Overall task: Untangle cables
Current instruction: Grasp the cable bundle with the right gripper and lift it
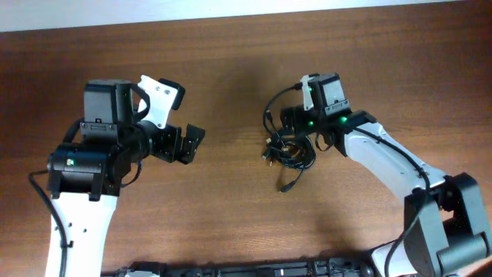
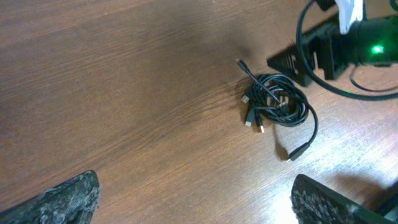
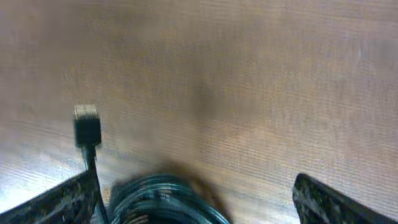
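Cables (image 1: 289, 151) lie in one tangled bundle on the table (image 1: 231, 61), right of centre. Right gripper (image 3: 198, 208) is right over it, jaws spread wide, gripping nothing. The bundle shows between its fingers, with one plug (image 3: 86, 124) poking out ahead. Left gripper (image 1: 181, 143) is also released, well apart from the bundle.

This looks like a robot lab or test room. Two robot arms sit at a plain brown wood table (image 1: 231, 69): the left arm (image 1: 84, 177) at 8 o'clock, the right arm (image 1: 384, 161) at 4 o'clock. A green light (image 1: 310, 123) glows on the right arm. Black cables (image 1: 288, 150) lie near the middle. A pale strip (image 1: 77, 11) runs along 12 o'clock.
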Controlling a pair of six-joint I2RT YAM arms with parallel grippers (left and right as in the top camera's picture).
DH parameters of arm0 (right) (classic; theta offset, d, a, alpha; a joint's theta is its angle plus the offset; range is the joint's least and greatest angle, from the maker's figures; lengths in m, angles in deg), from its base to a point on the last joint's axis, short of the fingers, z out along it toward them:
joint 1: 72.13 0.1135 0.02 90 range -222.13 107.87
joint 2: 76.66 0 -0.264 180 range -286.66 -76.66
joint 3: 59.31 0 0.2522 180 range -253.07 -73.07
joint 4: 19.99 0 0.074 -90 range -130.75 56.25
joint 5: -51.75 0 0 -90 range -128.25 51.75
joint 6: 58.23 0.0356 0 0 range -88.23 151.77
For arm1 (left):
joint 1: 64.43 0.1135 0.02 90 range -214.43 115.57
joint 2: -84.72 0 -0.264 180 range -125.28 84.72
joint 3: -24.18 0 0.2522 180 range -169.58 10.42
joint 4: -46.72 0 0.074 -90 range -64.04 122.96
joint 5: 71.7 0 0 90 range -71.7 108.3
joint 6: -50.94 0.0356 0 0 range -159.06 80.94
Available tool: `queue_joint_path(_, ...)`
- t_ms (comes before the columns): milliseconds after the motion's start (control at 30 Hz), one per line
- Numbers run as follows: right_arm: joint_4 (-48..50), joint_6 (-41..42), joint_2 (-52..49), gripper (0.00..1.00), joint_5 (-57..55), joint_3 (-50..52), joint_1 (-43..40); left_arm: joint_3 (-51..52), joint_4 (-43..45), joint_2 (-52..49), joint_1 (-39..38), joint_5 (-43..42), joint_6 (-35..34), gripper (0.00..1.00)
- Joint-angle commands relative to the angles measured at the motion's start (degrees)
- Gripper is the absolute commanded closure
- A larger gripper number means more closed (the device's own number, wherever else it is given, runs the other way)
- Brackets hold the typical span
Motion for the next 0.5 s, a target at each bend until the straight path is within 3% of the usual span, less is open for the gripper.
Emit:
queue_joint_path(0,-6.1,0.1,2.4,0.01,0.0,-0.7,0.3,-1.0,0.4,-0.3,-0.2,-1.1,0.3,0.01)
queue_joint_path(233,-13.6,-7.2,2.3,0.01,-1.5,-0.6,-1.7,-1.0,0.2,-0.7,-0.2,-1.1,0.3,0.01)
queue_joint_path(467,-16.2,-8.6,0.3,0.01,-1.4,0.6,-1.6,-1.0,1.1,-0.7,-0.2,-1.1,0.3,0.01)
